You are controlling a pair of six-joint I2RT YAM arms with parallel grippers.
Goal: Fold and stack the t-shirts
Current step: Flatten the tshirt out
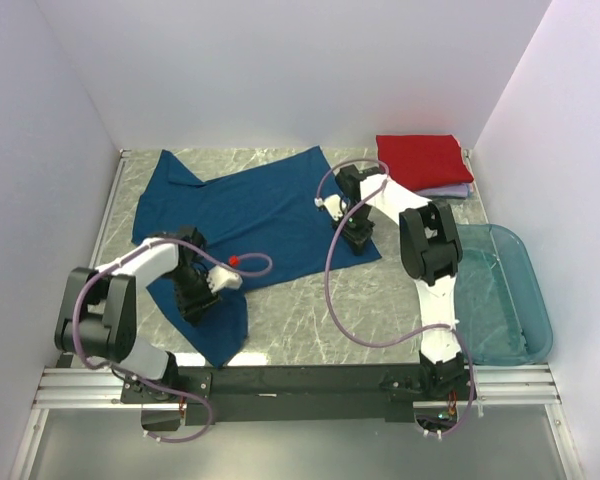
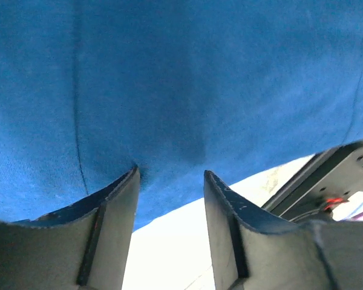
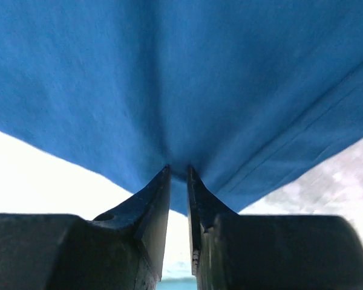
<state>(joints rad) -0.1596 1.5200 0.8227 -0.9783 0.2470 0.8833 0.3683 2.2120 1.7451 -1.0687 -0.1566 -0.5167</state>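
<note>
While the right gripper pinches an edge of the dark blue t-shirt between nearly closed fingers, left gripper spread apart, tips against the same shirt, cloth lying across the table, folded red t-shirt atop the lavender t-shirt in the far right corner

No legible text, label, brand, number or sign anywhere.

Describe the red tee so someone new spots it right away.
Start at the table's far right corner, beyond the teal tub. A folded red t-shirt lies there atop a lavender t-shirt. It's the only red cloth; the dark blue t-shirt lies spread out mid-table.
</note>
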